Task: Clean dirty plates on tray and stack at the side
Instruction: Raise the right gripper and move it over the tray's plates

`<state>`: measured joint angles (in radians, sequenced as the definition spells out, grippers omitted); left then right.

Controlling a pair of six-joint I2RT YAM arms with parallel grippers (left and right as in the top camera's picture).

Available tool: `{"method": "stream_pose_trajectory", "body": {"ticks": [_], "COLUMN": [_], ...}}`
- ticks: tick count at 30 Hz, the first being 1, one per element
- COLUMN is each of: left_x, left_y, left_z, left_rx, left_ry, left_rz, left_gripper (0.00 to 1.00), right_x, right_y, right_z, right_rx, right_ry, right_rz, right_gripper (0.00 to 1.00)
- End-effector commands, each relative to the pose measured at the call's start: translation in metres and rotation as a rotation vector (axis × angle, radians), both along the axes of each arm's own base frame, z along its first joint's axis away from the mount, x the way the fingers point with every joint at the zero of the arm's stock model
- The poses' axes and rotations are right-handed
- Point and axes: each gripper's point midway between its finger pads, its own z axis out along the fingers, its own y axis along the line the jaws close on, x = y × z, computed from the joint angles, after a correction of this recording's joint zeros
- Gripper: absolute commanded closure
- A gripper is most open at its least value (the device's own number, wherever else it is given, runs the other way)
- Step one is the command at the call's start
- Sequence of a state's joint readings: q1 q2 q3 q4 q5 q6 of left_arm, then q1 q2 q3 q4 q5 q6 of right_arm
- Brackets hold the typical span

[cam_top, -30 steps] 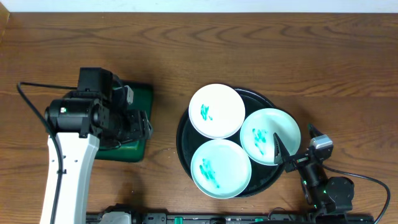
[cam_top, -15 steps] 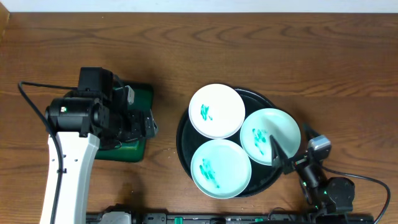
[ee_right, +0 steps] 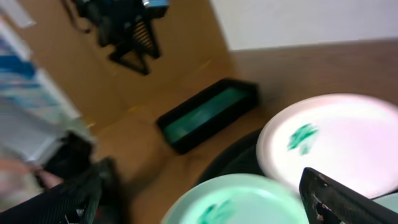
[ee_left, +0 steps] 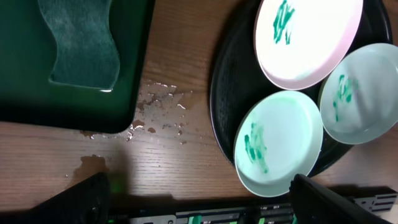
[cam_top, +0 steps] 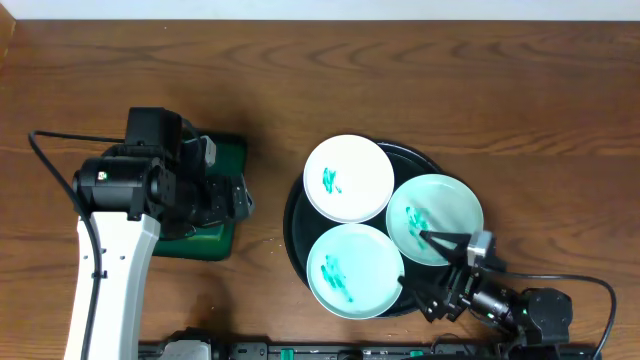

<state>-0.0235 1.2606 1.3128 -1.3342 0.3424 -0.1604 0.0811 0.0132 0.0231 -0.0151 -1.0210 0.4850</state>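
- Right gripper (cam_top: pixel 412 262): at the near-right rim of the tray (cam_top: pixel 291 215); jaws spread wide, holding nothing; one finger reaches over the near edge of the right-hand plate (cam_top: pixel 440 215), the other lies by the tray's near rim beside the near plate (cam_top: pixel 355 270).
- Near plate: on the near part of the tray, teal smear left of its centre.
- Right-hand plate: on the right part of the tray, teal smear on its left half.
- Far plate (cam_top: pixel 348 178): on the far-left part of the tray, overhanging its rim; small teal smear.
- Tray: round, black, glossy; on the wooden surface (cam_top: pixel 400 80).
- Left gripper (cam_top: pixel 236 200): well left of the tray, over the green tray (cam_top: pixel 228 155); jaws wide apart, empty.
- Sponge (ee_left: pixel 84 43): dark green, lying in the green tray.
- Water drops (ee_left: pixel 155 106): on the surface between the green tray and the tray.
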Motion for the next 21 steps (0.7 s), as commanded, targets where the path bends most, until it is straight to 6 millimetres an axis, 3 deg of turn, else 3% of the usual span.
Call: {"method": "stream_pose_trajectory", "body": {"ticks": [1, 4, 8, 13, 21], "left_x": [0.002, 0.003, 0.004, 0.004, 0.004], "left_y": [-0.003, -0.003, -0.003, -0.003, -0.003], "left_z": [0.005, 0.005, 0.005, 0.005, 0.005], "left_rx": [-0.011, -0.011, -0.011, -0.011, -0.011], "left_ry": [-0.017, -0.02, -0.022, -0.022, -0.023], "left_rz": [-0.011, -0.011, -0.011, -0.011, -0.011], "left_gripper": [0.08, 0.08, 0.08, 0.08, 0.08], "right_x": [-0.021, -0.021, 0.007, 0.052, 0.076], "right_y": [0.007, 0.006, -0.007, -0.057, -0.114], "right_z": [0.025, 0.039, 0.037, 0.026, 0.048], "right_rx": [0.028, -0.012, -0.137, -0.413, -0.713], "right_ry": [0.032, -0.034, -0.015, 0.102, 0.362], "right_rz": [0.104, 0.092, -0.074, -0.417, -0.651], "right_gripper": [0.01, 0.01, 0.01, 0.01, 0.01]}}
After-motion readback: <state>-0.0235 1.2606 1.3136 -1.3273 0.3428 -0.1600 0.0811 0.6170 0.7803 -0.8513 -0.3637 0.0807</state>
